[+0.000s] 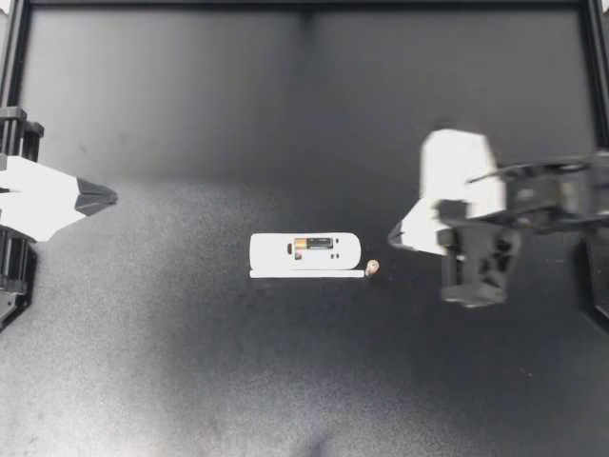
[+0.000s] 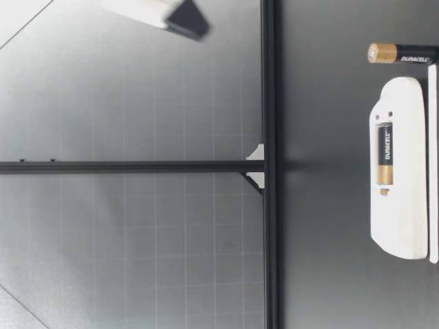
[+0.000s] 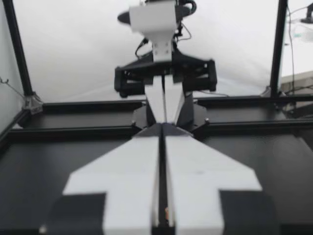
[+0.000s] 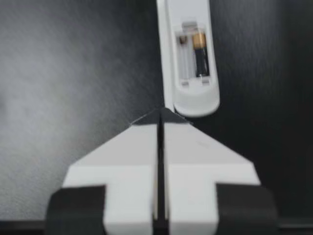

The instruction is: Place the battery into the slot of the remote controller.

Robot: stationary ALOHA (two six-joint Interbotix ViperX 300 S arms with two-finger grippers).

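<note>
The white remote (image 1: 276, 252) lies on its face mid-table, its slot holding one battery (image 1: 312, 245). A second, loose battery (image 1: 372, 268) stands on end on the mat at the remote's right end. My right gripper (image 1: 395, 236) hovers just right of it, shut and empty. Far to the left, my left gripper (image 1: 109, 197) is shut and empty too. In the right wrist view the remote (image 4: 195, 100) is just ahead of the shut gripper (image 4: 160, 110); a battery (image 4: 199, 54) fills one bay, and the bay beside it is bare. The low view shows the remote (image 2: 405, 219) and the loose battery (image 2: 401, 53).
A thin white strip (image 1: 306, 275), perhaps the slot's cover, lies along the remote's near side. Black frame rails (image 1: 304, 5) border the dark mat. In the low view a gripper (image 2: 188, 19) hangs high above the table. The left wrist view looks across at my right arm (image 3: 164, 73).
</note>
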